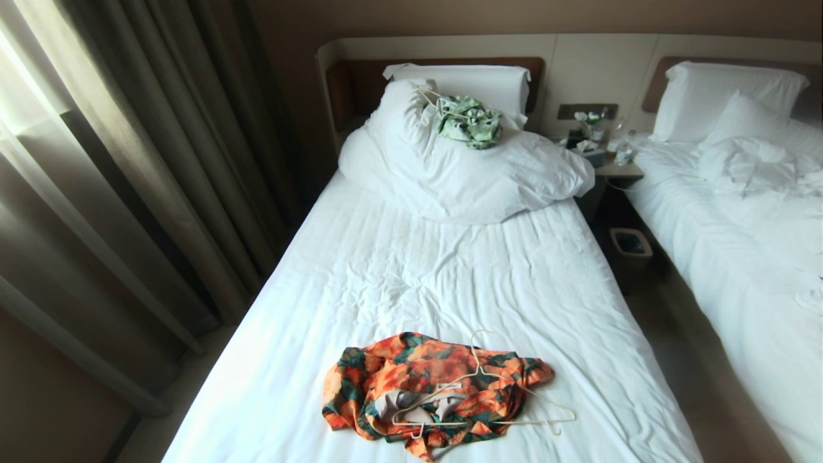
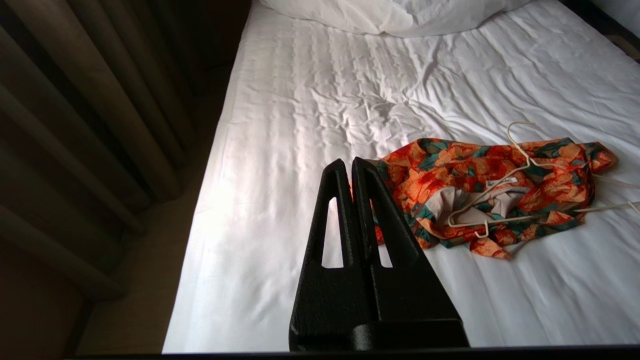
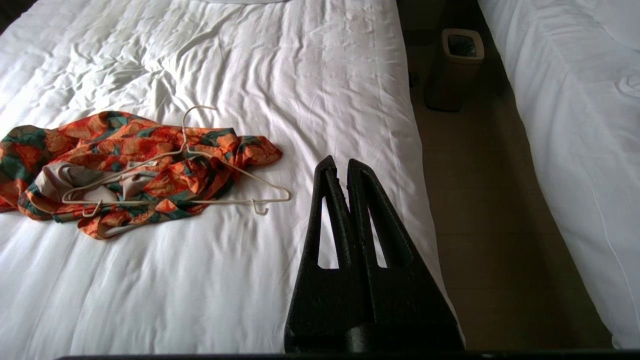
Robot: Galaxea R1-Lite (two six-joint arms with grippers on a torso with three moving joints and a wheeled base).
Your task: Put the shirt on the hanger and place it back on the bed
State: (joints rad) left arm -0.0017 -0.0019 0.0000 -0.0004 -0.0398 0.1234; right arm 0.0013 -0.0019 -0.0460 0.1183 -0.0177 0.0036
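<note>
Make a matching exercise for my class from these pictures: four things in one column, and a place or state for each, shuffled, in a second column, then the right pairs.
Things:
1. shirt
2. hanger
3. green-and-white garment
4. waste bin

Places or states:
A. on the floor between the two beds
B. crumpled near the foot of the bed
C. on top of the bundled duvet by the headboard
D. lying on top of the flowered fabric, one end over the sheet

Pairs: 1-B, 2-D, 3-C, 4-A
</note>
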